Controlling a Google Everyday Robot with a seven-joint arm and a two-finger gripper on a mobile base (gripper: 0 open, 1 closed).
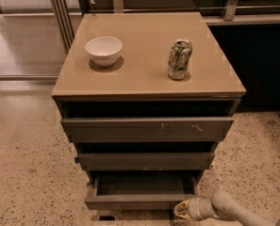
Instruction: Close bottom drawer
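Observation:
The bottom drawer [139, 201] is the narrowest of three grey-brown drawers in a low cabinet. It stands pulled out, its shallow dark tray [144, 183] showing. Its flat front faces me near the bottom edge of the camera view. My gripper [181, 209] is at the lower right, on a pale arm that enters from the bottom right corner. Its tip sits against or very close to the right end of the bottom drawer's front.
The widest drawer [146, 129] with white scratches and the mid-width drawer [146, 160] are above. A white bowl [103, 50] and a drink can [179, 59] stand on the cabinet top [144, 74]. Speckled floor [26, 173] surrounds the cabinet. A dark counter base [262, 55] stands at right.

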